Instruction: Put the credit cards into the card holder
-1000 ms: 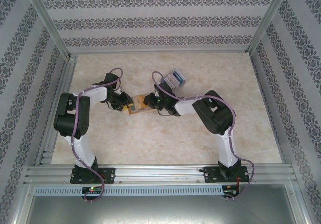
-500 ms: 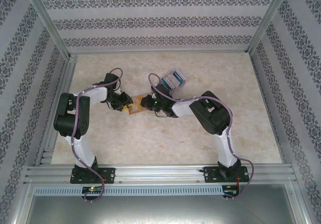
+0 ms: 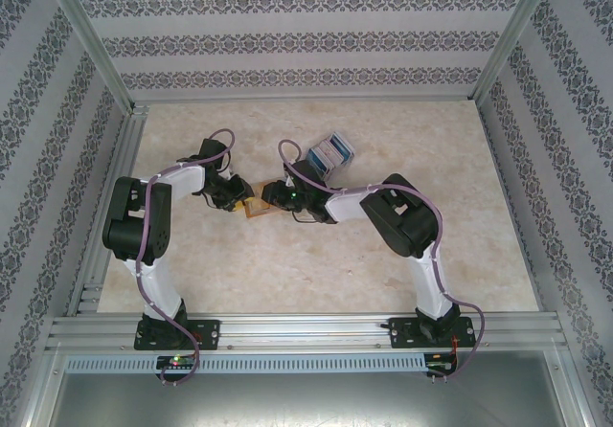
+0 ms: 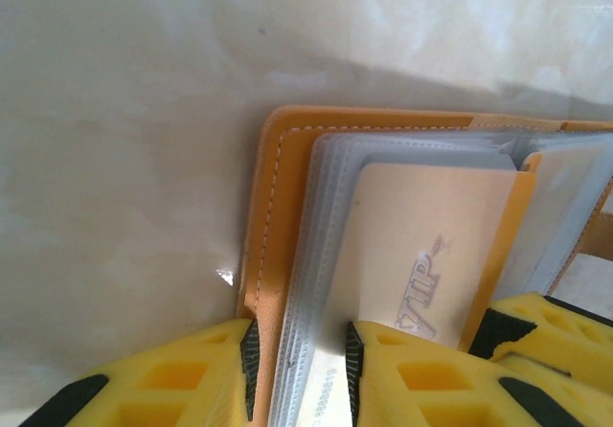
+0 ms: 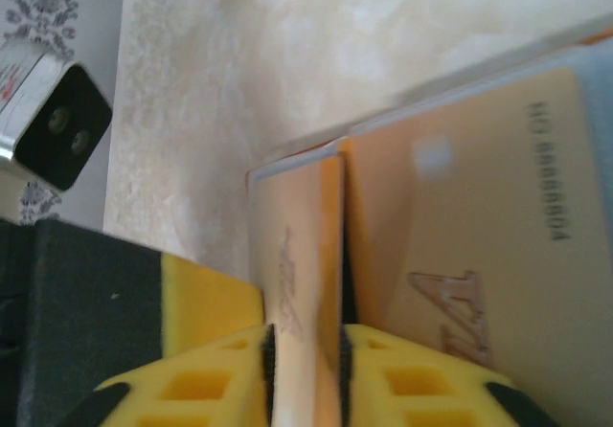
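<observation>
Since it lies open, card holder (image 4: 261, 255): floppy; left pincer (image 4: 299, 360) parted around its sleeve edge.
Credit card (image 5: 302, 245): stiff, slick; right pincer (image 5: 305, 350) loosely parted around its edge.

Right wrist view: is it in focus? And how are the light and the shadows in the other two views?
Right wrist view: soft all over; the number on the credit card is blurred, though legible. Left wrist view: sharper; the card holder throws a grey shadow on the table beside it. Top external view: even, soft light, no glare.

Card holder (image 4: 261, 255) partly off-frame in the wrist views.
</observation>
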`<state>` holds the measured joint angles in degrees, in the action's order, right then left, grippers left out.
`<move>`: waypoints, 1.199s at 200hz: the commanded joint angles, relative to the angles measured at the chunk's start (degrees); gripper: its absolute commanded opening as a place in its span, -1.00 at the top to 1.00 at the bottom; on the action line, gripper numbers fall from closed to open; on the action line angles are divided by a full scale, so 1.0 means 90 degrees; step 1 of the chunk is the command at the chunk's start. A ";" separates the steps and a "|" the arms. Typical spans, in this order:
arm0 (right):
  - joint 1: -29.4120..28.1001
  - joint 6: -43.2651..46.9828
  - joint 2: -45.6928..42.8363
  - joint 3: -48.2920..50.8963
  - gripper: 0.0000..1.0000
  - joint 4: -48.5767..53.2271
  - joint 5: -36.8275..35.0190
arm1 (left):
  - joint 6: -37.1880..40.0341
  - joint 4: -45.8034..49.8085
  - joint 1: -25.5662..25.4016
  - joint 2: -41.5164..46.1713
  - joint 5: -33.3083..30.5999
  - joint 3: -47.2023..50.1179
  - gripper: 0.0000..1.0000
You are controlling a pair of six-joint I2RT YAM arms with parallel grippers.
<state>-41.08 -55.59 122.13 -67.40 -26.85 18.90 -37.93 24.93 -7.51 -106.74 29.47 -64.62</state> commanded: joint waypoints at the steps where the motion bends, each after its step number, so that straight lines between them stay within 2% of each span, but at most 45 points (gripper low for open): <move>1: -0.0007 0.0458 -0.0359 0.0072 0.29 0.0502 -0.0250 | 0.0131 0.0263 -0.0064 0.0239 -0.0225 -0.0193 0.36; 34: 0.0249 0.0805 -0.0664 0.0214 0.11 0.0896 -0.0409 | 0.0141 0.0268 -0.0025 0.0218 -0.0284 -0.0236 0.36; 83: 0.0576 0.0796 -0.0722 0.0524 0.06 0.0894 -0.0293 | 0.0179 0.0318 0.0007 0.0196 -0.0293 -0.0288 0.36; 136: 0.0716 0.1125 -0.0968 0.0327 0.02 0.1325 -0.0195 | 0.0269 0.0451 0.0078 0.0237 -0.0363 -0.0371 0.36; 200: 0.0891 0.2111 -0.1435 -0.0176 -0.02 0.2856 -0.0124 | 0.0223 0.0444 0.0088 0.0210 -0.0343 -0.0525 0.36; 240: 0.0893 0.2461 -0.1162 -0.0643 0.00 0.3643 0.0203 | 0.0277 0.0483 0.0027 0.0152 -0.0320 -0.0819 0.36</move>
<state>-33.12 -37.15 111.24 -70.57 -0.56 18.20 -37.06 27.46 -7.38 -106.65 26.74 -69.38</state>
